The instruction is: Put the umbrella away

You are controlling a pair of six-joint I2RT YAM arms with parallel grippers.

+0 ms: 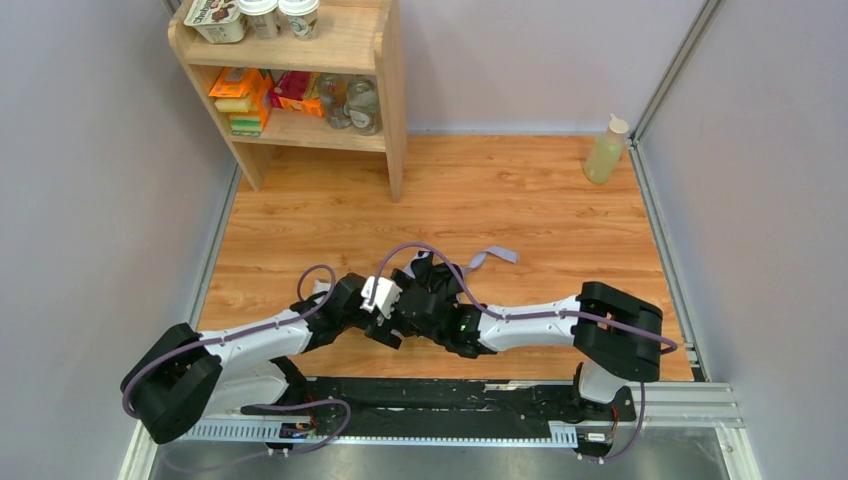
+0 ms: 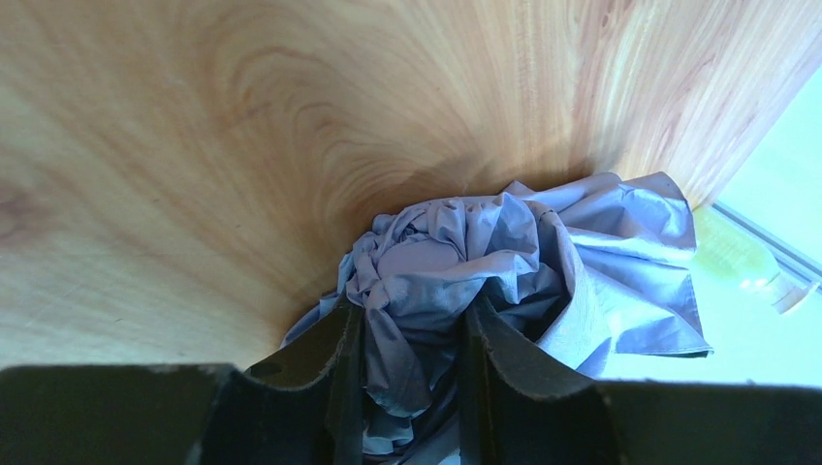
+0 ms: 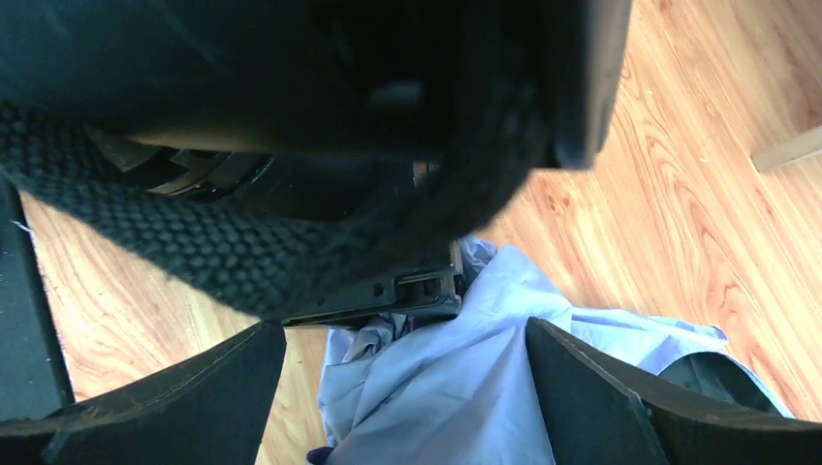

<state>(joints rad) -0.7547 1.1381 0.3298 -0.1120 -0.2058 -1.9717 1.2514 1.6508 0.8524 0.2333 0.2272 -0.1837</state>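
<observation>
The umbrella is a crumpled bundle of pale lilac fabric on the wooden floor. In the top view only a lilac strip of it shows beyond the arms; the rest is hidden beneath the two grippers, and I cannot see ribs, shaft or handle. My left gripper is shut on a bunched fold of the fabric, which is pinched between its black fingers. My right gripper is open, its fingers spread wide on either side of the fabric, close under the left gripper's black body. In the top view the left gripper and right gripper meet mid-floor.
A wooden shelf unit with jars, boxes and cups stands at the back left. A pale yellow-green squeeze bottle stands at the back right corner, also showing in the left wrist view. Grey walls bound both sides; a black rail runs along the near edge.
</observation>
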